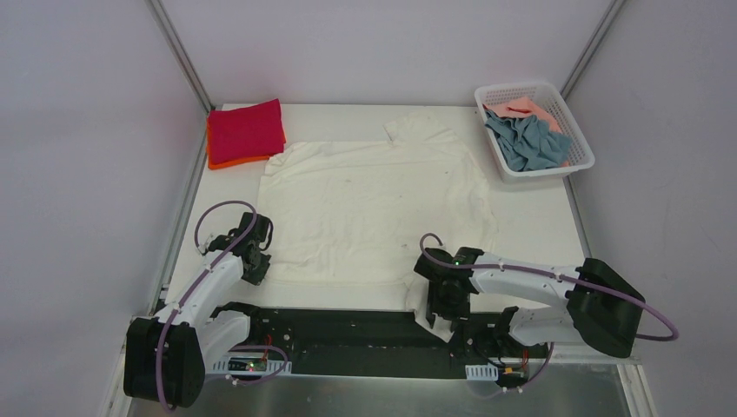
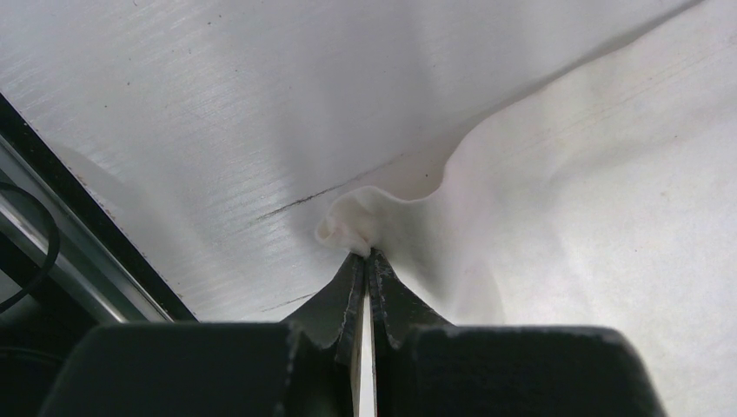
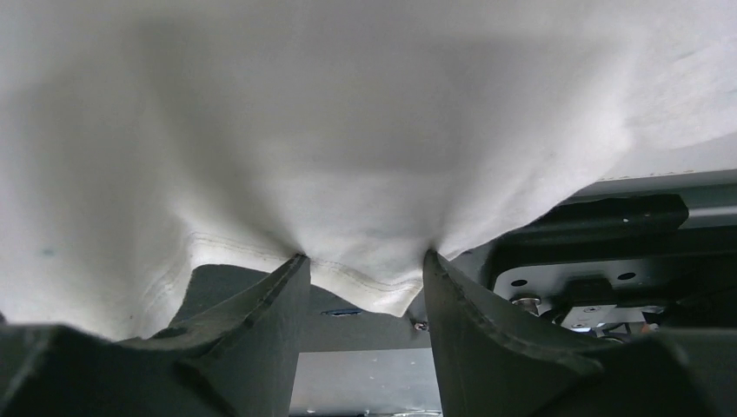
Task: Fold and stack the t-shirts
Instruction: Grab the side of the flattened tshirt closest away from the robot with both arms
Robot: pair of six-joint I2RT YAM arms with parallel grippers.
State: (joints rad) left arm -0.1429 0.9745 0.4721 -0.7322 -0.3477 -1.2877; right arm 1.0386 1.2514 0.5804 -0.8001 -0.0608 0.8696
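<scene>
Mid-frame in the top view: cream-white t-shirt [image 1: 374, 208] spread flat on the tabletop [image 1: 539, 226], near hem toward the bottom of the frame, one flap hanging off the tabletop's lower edge by the right jaws. Upper left: crimson red t-shirt [image 1: 246, 129] folded on top of orange t-shirt [image 1: 230, 162]. Upper right: white mesh basket [image 1: 553, 170] holding grey-blue t-shirt [image 1: 526, 143] and salmon pink t-shirt [image 1: 521, 110]. Left jaws together, clamped on a small bunch of the cream cloth's edge, lower centre of the left wrist view. Right jaws apart, tips pressed into the hem with the stitched edge sagging between them, not gripping. Likely step: taking both near corners for the first fold. To do it well: close right jaws on the hem before any lift, biting past the stitching and not just the rim. Raise both sides together and level, only enough to clear the cloth beneath, then carry toward the top of the frame. Keep the hem taut between the two grips to avoid a sag or crooked crease. Watch the hanging flap for snagging on the black rail [image 1: 348, 334] at the bottom. Stay clear of the folded pile upper left.
</scene>
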